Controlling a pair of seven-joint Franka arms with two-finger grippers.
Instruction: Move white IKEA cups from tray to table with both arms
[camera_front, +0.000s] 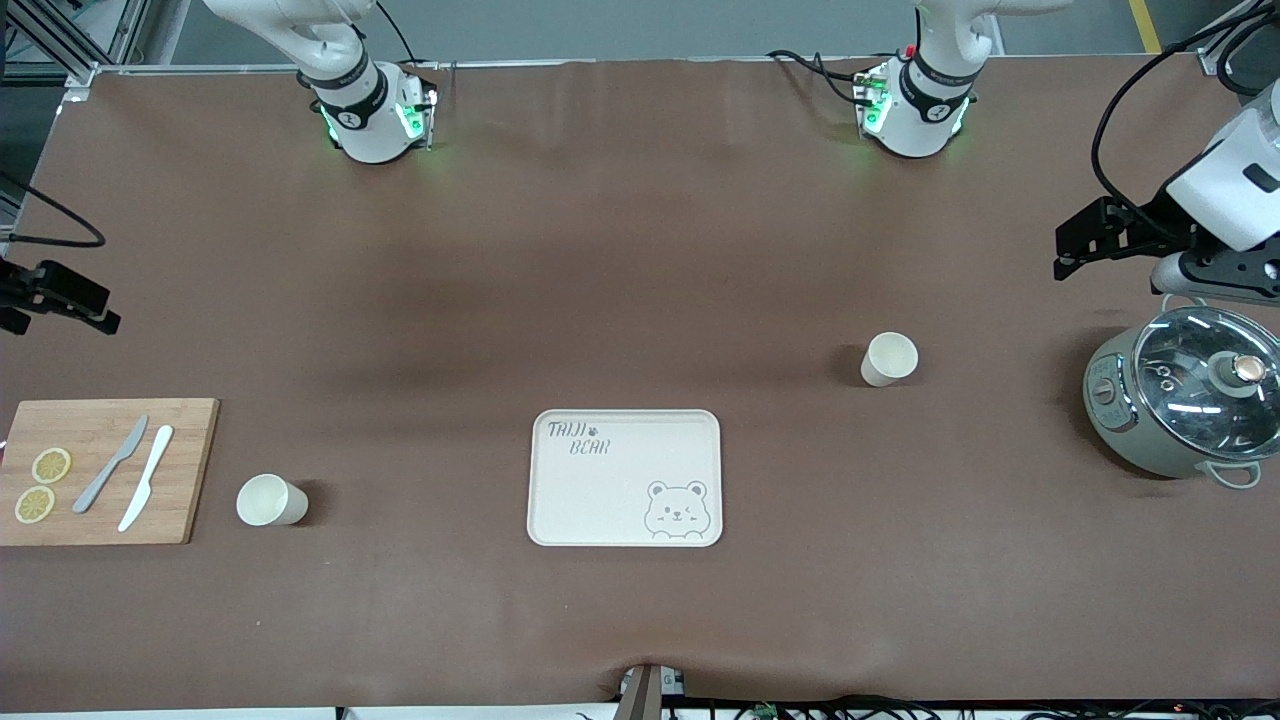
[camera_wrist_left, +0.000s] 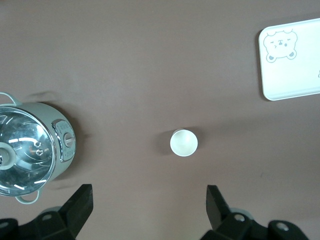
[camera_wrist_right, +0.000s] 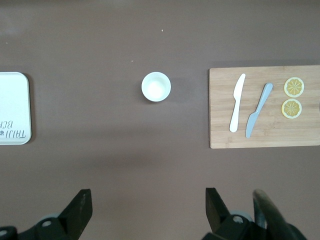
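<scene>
On the bench, both white cups (camera_front: 889, 359) (camera_front: 271, 500) are already sitting off the empty tray (camera_front: 624, 478), one toward each arm's end. Left claw (camera_wrist_left: 149, 206) and right claw (camera_wrist_right: 148, 209) are hanging spread wide above them, pinching nothing.

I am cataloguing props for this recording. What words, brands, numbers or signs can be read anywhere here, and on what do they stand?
"TAIJI BEAR": grey lettering on the cream tray, with a paw mark and a bear face drawing.
Marks on the cooker control panel: too small to read.
Cups, cutting board, knives: no text visible.
</scene>
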